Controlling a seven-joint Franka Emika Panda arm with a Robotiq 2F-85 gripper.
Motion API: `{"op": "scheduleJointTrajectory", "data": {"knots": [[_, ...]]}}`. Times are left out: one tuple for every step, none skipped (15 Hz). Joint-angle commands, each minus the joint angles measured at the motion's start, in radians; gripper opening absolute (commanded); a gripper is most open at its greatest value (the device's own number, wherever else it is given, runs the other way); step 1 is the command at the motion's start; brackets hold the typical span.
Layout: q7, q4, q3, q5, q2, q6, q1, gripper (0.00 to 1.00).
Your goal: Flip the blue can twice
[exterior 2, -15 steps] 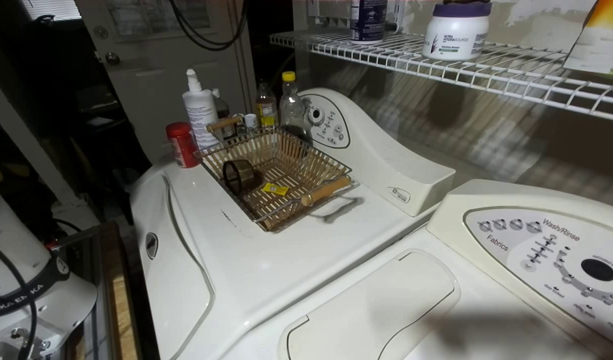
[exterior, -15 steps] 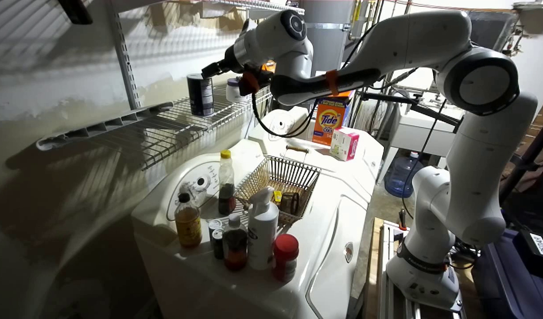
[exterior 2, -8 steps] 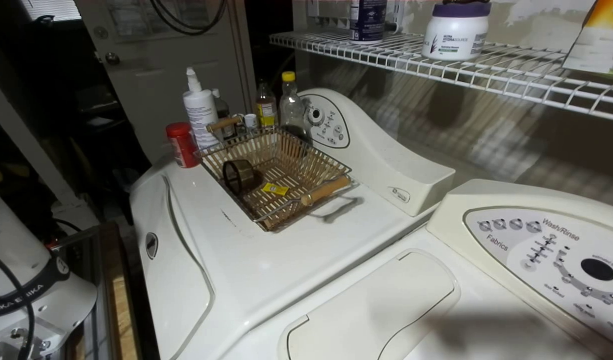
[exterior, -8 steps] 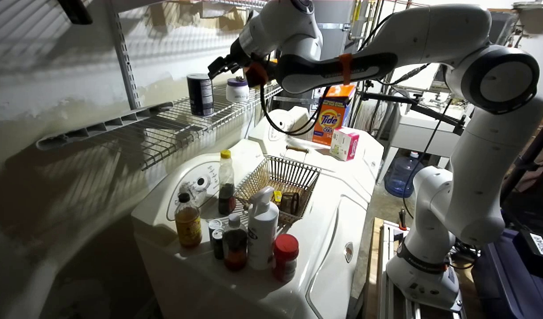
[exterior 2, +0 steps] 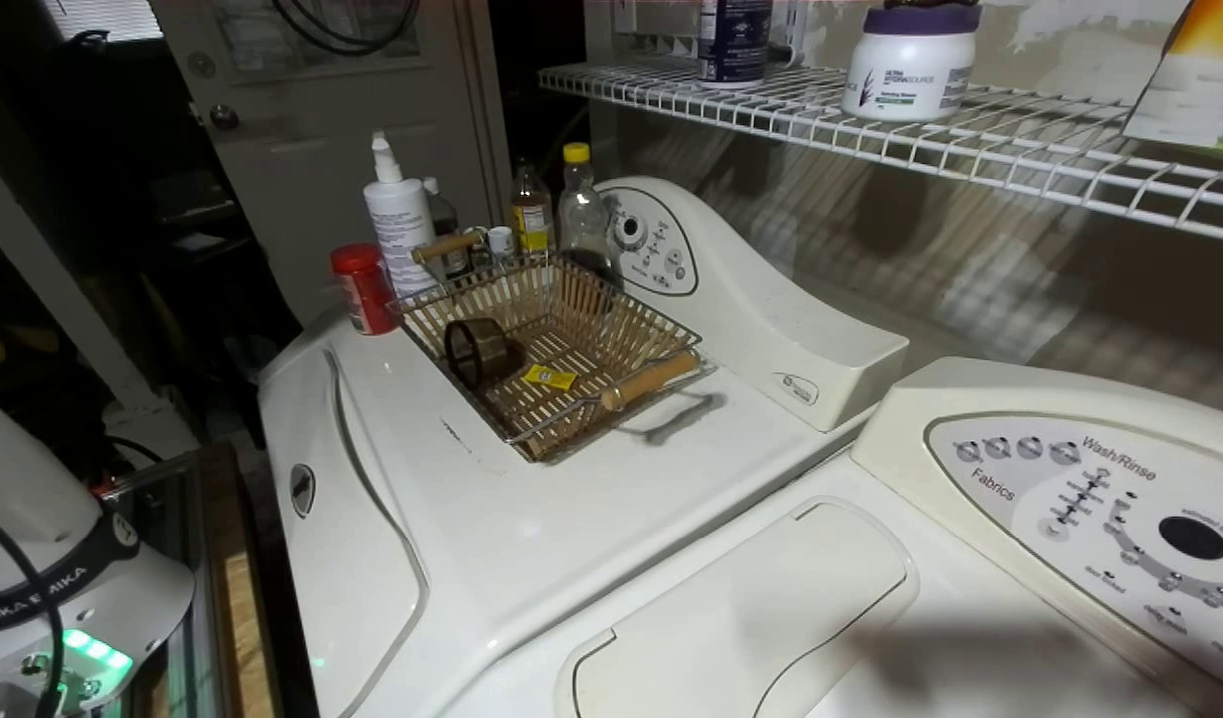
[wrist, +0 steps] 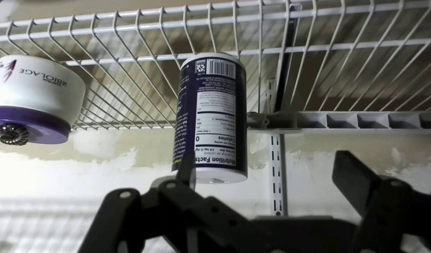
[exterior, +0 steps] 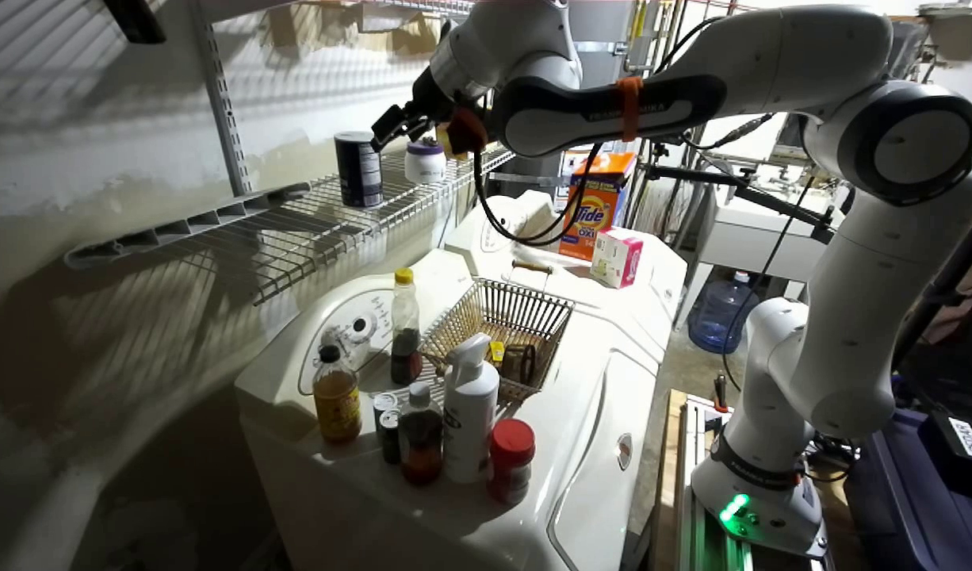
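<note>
You have the gripper (wrist: 266,167) across the bottom of the wrist view, its fingers (wrist: 185,172) spread wide. Beyond them, mid-frame, your blue can (wrist: 215,116) stands upright on the wire shelf (wrist: 215,22), one finger overlapping it; whether they touch, I can't tell. The purple-lidded white jar (wrist: 36,88) is at the frame's left edge. Farthest back, right of centre, is the slotted wall rail (wrist: 277,175).

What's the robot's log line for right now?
Black two-fingered gripper: open, holding nothing; dark-blue cylindrical can: upright on white wire shelf; flips done: unclear
</note>
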Motion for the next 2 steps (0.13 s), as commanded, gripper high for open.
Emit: {"op": "scheduleJointTrajectory", "data": {"knots": [[-0.013,0.001,0.099,0.018,0.002,0.001,-0.104,1.0],[-0.014,0.001,0.099,0.019,0.002,0.001,-0.104,1.0]]}}
